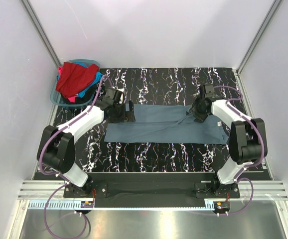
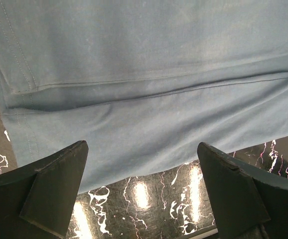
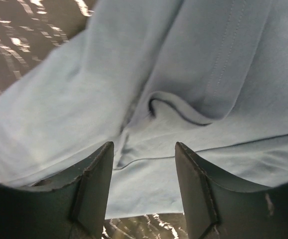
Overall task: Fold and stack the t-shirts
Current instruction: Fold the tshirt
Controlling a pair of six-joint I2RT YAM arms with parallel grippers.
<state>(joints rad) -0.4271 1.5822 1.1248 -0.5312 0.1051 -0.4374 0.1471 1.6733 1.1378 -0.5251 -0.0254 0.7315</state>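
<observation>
The slate grey-blue t-shirt (image 1: 164,125) across the table's middle is plain, with matching stitching. The table (image 1: 149,149) is black marble print, veined white with faint pink. At its far left corner, a teal-blue basket (image 1: 55,97) holds a red t-shirt (image 1: 76,78), bright blue cloth (image 1: 97,78) and pink cloth (image 1: 72,99).

grey-blue t-shirt (image 1: 164,125) reads as soft matt cloth, fine stitched hems, gentle creases. tabletop (image 2: 139,199) beneath is glossy black marble-look, white veins, lamp glare bouncing off. left gripper (image 2: 141,149) fingers (image 2: 49,189) look matt dark plastic, slightly scuffed. at ten o'clock, basket (image 1: 55,95) is smooth teal plastic, red t-shirt (image 1: 76,79) matt cloth. at six o'clock, rail (image 1: 39,190) is bare metal.
</observation>
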